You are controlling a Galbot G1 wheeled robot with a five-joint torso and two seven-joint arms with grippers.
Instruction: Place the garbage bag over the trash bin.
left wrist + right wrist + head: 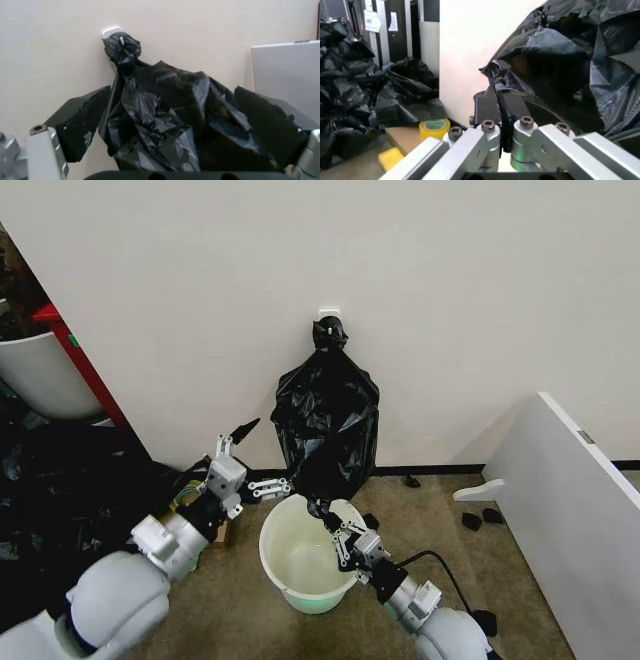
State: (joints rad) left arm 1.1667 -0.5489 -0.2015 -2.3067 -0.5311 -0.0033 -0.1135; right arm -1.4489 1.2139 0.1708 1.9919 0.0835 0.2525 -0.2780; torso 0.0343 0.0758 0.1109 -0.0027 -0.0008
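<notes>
Black bag [326, 420] hangs from a wall hook [329, 312], directly at 12 o'clock above your bin [305, 556].
Your right gripper [328, 511] has its jaws clamped on the bag's bottom edge over the bin's rim; your left gripper [238, 436], at the bag's 9 o'clock, holds its jaws apart, gripping nothing.

Even, diffuse indoor light; the wall [450, 300] is bright and nearly shadowless in the head view. The garbage bag [326, 423] shows soft grey sheen on its creases but no hard glare. Left of the bag, the heap of dark sheeting [50, 510] sinks into shadow. In the wrist views the near gripper parts are fairly sharp, and the bag [165, 123] looks soft.
</notes>
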